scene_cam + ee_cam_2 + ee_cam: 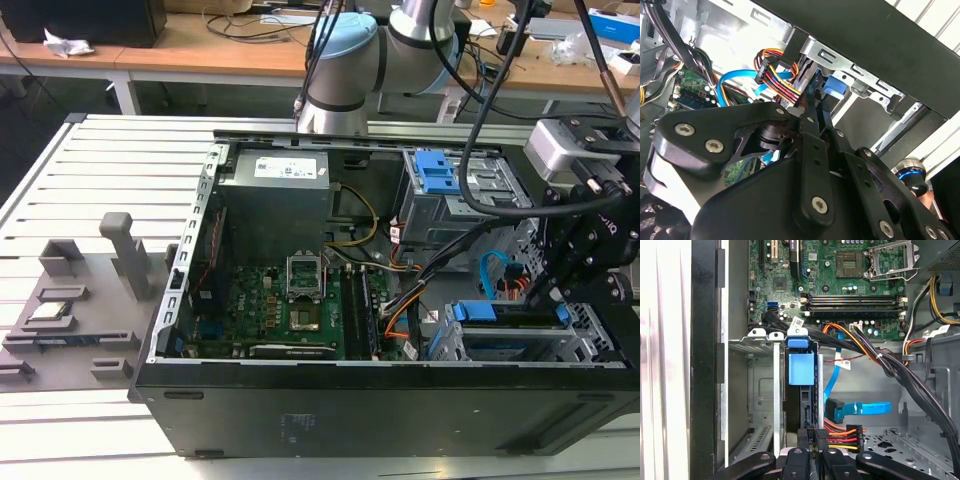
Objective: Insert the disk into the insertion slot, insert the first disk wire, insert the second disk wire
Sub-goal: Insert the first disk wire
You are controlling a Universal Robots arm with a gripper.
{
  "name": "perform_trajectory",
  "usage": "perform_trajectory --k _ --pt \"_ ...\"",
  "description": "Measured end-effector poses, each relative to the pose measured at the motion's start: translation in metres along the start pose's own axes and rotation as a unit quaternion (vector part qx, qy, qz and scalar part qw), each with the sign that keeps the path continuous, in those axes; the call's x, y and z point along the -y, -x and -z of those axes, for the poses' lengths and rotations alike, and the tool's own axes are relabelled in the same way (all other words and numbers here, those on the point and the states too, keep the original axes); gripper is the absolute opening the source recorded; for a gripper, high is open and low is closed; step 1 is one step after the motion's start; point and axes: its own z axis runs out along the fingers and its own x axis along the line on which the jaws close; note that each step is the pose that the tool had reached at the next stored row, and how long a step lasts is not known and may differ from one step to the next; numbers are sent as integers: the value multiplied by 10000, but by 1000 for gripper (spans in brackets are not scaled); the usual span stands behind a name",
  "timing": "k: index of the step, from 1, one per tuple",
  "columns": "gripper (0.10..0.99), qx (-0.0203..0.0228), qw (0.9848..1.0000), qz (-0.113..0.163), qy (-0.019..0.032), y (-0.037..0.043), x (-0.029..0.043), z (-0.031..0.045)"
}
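Found the disk (801, 371) seated on edge in the insertion slot (765, 390), low in the open case (400, 410) on the exterior view's right. Logged long axis running into the slot, blue end toward the motherboard (850, 285). Judged it stiff, dense, shock-shy; best gripped by carrier edges. Saw claw (812, 434) clenched, seemingly on the multicoloured disk wire (842, 432).

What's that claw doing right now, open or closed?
Gripper: closed, beside the disk and power connector; whether it pinches anything cannot be told.
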Motion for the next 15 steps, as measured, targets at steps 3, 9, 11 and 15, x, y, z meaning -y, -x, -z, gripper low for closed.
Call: perform_trajectory --k 3,9,11,15 --pt "169 33 10000 2 2 -2 -1 24" --pt "169 73 10000 4 4 -20 0 13" --pt "169 73 10000 4 4 -21 1 8" --pt "169 74 10000 4 4 -21 1 -8"
